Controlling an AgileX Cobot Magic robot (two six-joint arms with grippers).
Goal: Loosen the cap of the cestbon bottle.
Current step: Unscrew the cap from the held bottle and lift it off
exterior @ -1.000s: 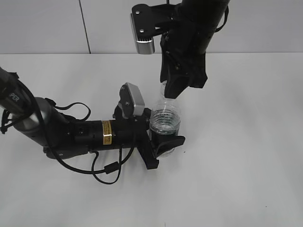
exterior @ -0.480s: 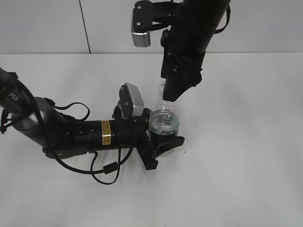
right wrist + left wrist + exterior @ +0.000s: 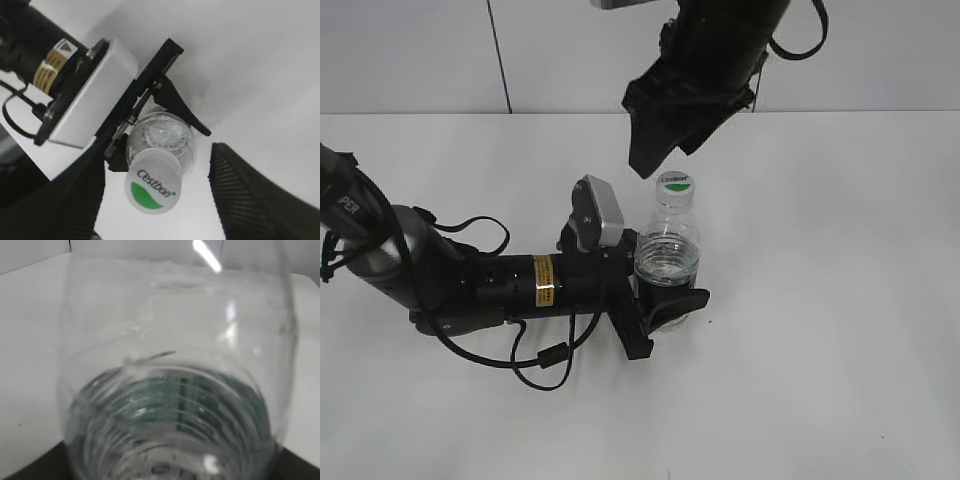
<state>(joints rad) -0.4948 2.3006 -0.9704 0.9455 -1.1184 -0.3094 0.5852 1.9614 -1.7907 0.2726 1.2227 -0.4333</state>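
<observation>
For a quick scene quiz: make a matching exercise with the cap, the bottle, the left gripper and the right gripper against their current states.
Things:
1. cap
2. cestbon bottle
3. left gripper
4. right gripper

States:
A. open, raised above the cap, touching nothing
B. upright on the white table
C. shut around the bottle's lower body
D. on the bottle's neck, white with a green mark on top

Pairs: 1-D, 2-B, 3-C, 4-A
</observation>
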